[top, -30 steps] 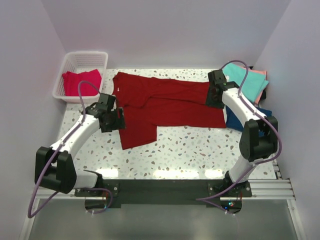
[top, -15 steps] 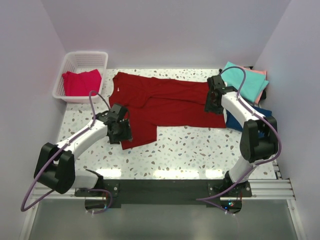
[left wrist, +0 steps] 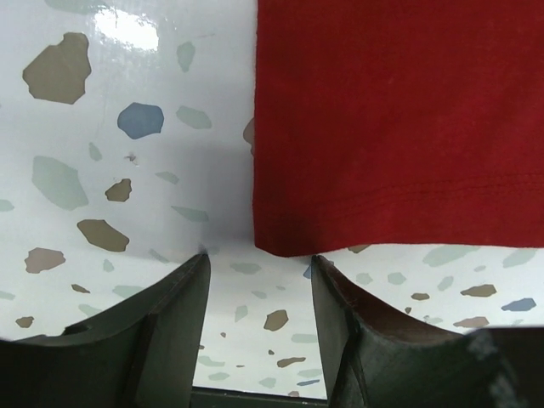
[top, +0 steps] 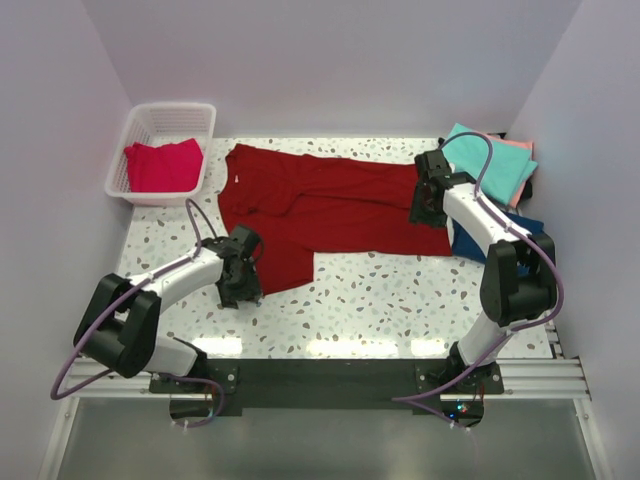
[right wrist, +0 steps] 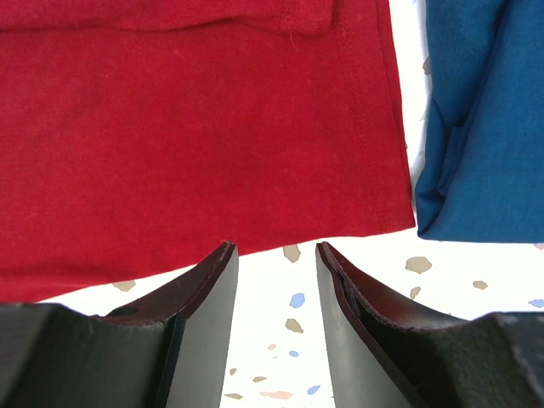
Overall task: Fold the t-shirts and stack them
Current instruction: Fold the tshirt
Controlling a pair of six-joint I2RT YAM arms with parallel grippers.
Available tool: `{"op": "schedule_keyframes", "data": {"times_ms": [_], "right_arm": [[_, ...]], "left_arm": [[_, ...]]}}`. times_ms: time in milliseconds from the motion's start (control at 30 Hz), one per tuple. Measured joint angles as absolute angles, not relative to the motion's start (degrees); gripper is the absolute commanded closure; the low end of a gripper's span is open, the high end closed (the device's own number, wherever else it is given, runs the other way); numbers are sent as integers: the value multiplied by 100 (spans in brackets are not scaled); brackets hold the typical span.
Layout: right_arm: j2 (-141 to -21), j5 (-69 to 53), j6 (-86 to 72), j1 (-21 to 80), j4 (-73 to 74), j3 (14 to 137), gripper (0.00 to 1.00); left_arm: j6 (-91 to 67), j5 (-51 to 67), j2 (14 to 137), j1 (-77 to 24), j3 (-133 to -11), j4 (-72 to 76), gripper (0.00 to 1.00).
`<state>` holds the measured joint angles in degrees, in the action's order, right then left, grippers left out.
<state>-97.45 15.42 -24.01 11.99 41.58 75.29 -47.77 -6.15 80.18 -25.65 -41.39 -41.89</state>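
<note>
Bright, even light; sharp frames

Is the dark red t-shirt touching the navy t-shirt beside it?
Apart. The right wrist view shows a strip of white table running between the dark red t-shirt and the navy t-shirt.

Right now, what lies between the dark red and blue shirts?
In the right wrist view, only a narrow strip of bare table separates the dark red shirt and blue shirt.
</note>
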Motion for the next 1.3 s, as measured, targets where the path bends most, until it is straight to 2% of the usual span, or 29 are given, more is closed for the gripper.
{"op": "schedule_keyframes", "data": {"times_ms": [967, 1067, 1300], "right_arm": [[-9830, 1553, -2458, 1212, 4313, 7793, 57], [-9835, 1555, -2460, 1216, 4329, 7804, 57], [-9977, 1584, -2460, 1234, 4394, 7911, 58]], "left_arm": [[-4821, -913, 7977, -2565, -4414, -3913, 47], [-4821, -884, 8053, -2565, -4370, -3776, 53], [-4724, -812, 8263, -2563, -4248, -3500, 83]]}}
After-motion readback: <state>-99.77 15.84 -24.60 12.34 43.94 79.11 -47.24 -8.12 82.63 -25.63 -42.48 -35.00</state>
